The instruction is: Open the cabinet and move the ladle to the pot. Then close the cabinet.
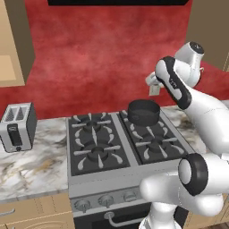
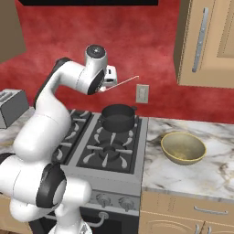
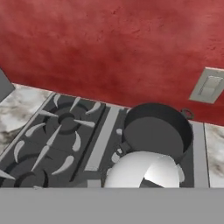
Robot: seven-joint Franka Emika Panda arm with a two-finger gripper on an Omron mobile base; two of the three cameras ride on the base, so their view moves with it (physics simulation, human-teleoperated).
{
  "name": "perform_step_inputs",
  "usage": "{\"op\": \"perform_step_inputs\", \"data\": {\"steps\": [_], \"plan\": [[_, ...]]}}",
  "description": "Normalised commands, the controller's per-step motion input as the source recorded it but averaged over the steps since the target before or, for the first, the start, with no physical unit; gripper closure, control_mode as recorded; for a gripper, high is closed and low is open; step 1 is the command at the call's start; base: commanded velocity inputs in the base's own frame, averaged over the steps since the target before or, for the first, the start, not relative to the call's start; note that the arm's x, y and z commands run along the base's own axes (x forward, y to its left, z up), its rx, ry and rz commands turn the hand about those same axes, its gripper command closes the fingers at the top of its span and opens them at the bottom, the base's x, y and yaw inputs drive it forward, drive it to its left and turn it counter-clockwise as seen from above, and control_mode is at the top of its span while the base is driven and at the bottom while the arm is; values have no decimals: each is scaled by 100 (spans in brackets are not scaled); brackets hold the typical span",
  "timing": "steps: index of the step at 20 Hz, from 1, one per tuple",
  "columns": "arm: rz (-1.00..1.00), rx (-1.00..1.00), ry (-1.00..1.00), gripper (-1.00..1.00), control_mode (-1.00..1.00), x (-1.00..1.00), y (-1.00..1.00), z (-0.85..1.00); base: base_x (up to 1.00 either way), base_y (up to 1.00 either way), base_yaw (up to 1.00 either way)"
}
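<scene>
- no brand, label or writing can be read on anything here.
- the cabinet [image 2: 205, 43] hangs on the red wall [image 2: 137, 41] up at the right, its door flat shut and the long silver handle [image 2: 199, 40] upright on it.
- the stove [image 1: 120, 143] sits in the marble counter [image 2: 192, 169], with a toaster [image 1: 17, 126] at the far left and a brass-coloured bowl [image 2: 183, 147] to the right of the burners.
- the arm rises from the base, bends back over the stove and ends with its wrist held high above the back burners, close to the wall.
- the pot [image 2: 118, 117] stands on the back right burner, below and just ahead of the claw [image 2: 108, 81].
- the claw is clamped tight on the ladle [image 3: 144, 171]; its thin handle juts toward the light switch [image 2: 142, 93] (the pale line in the right base view).
- in the hand view the ladle's round silver cup hangs at the near rim of the pot; i cannot tell whether it touches.
</scene>
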Motion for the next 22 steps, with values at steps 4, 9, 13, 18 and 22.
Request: {"op": "perform_step_inputs", "data": {"steps": [4, 9, 13, 18, 22], "plan": [[0, -4, 0, 100, -100, 59, -21, -65, 0, 0, 0], [0, -6, 0, 100, -100, 33, -16, -45, 0, 0, 0], [0, -6, 0, 100, -100, 30, -10, -31, 0, 0, 0], [0, -7, 1, 100, -100, 42, -3, -35, 0, 0, 0], [0, -4, 5, 100, -100, 36, -5, -28, 0, 0, 0]]}}
